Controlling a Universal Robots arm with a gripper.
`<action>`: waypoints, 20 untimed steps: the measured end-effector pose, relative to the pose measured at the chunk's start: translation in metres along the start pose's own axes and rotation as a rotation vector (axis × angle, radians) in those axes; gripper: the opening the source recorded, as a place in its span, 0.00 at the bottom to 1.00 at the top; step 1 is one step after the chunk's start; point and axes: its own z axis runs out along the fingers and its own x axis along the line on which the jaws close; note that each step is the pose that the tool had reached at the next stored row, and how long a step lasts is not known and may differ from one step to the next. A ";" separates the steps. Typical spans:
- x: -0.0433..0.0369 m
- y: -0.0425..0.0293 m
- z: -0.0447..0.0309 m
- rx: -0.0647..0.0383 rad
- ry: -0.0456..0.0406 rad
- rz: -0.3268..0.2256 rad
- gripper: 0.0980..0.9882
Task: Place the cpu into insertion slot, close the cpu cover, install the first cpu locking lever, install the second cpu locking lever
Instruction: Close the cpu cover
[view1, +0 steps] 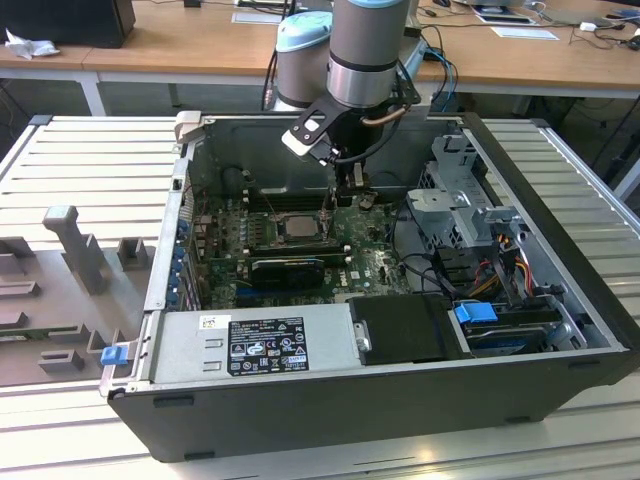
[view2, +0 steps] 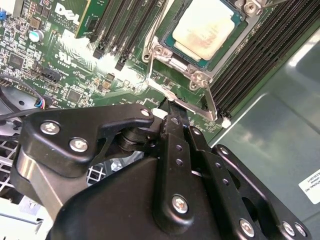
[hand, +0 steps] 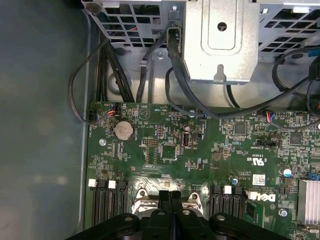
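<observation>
Editor: Chip first. Where is it?

Photographer: The cpu (view2: 205, 25) lies flat in the insertion slot (view2: 244, 25), dull silver top up, inside an open computer case (view1: 560, 200). The cpu cover (view2: 176, 64) stands open, its silvery frame raised at one side of the slot.

Editor: And the pincer?

Photographer: The gripper (view2: 169, 105) stands just beside the slot, at one of its corners. Its two black fingers (hand: 165, 205) are drawn together, with no gap showing between them in the first wrist view. In the second wrist view their tip touches the edge of the raised cpu cover at one side of the slot.

Editor: Is the cover pinched?

Photographer: Cannot tell, because the fingertips hide the point of contact.

Editor: Anything else near the slot?

Photographer: Thin levers run along two opposite sides of the slot. Long black memory slots (view2: 245, 65) flank the slot on two opposite sides. In the exterior view the arm (view1: 365, 50) reaches into the case from above the slot. A grey power supply (view1: 255, 345) lies well apart from the slot, at the case's near wall.
</observation>
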 end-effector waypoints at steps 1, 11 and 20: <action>0.0000 -0.0001 0.0000 0.000 0.0000 0.000 0.01; 0.0001 -0.0022 0.0000 0.000 -0.0001 0.000 0.01; 0.0002 -0.0056 -0.0001 0.000 -0.0001 0.000 0.01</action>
